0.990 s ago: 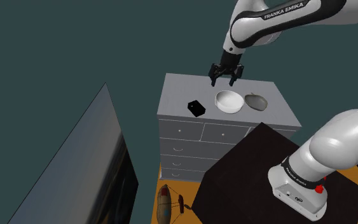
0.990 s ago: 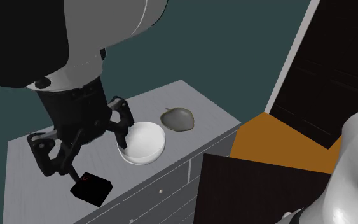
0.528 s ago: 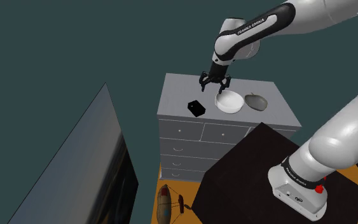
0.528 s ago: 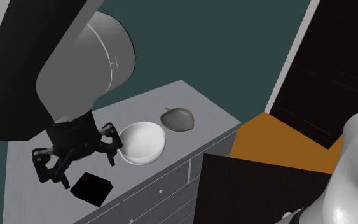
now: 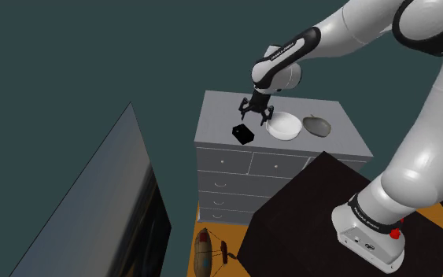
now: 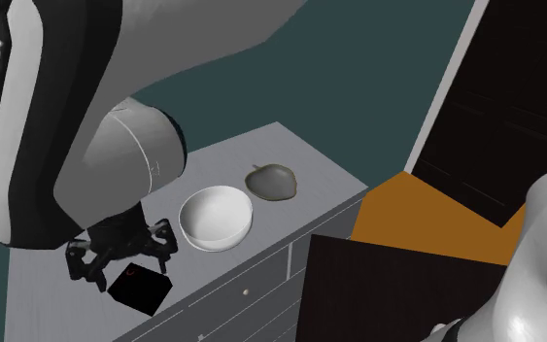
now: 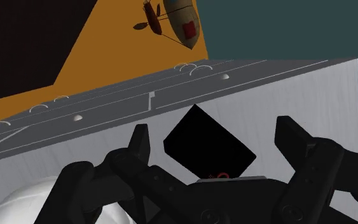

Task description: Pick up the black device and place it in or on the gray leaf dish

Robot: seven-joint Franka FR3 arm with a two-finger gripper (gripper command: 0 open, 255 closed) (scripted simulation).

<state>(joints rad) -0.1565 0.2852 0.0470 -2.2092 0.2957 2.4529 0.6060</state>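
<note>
- There is one black device [image 5: 243, 133] [image 6: 141, 290] [image 7: 199, 137], one white bowl [image 5: 283, 125] [image 6: 216, 217] and one gray leaf dish [image 5: 316, 125] [image 6: 270, 181]; all three lie on the top of one grey dresser [image 5: 221, 116] [image 6: 38, 243] [image 7: 311, 95].
- The bowl is in the middle of the row. The leaf dish is just beside the bowl on one side, and the device is near the bowl on the opposite side, not touching it.
- The device is a flat box and lies flat. Its long axis runs diagonally to the dresser's front edge, with one corner pointing at that edge.
- One small red mark [image 7: 220, 175] is on its top.
- The gripper [image 5: 257, 120] [image 6: 120, 270] [image 7: 215, 137] hangs close over the device, beside the bowl. Its two fingers [image 7: 139, 139] are spread wide, one at each side of the device, and they grasp nothing.
</note>
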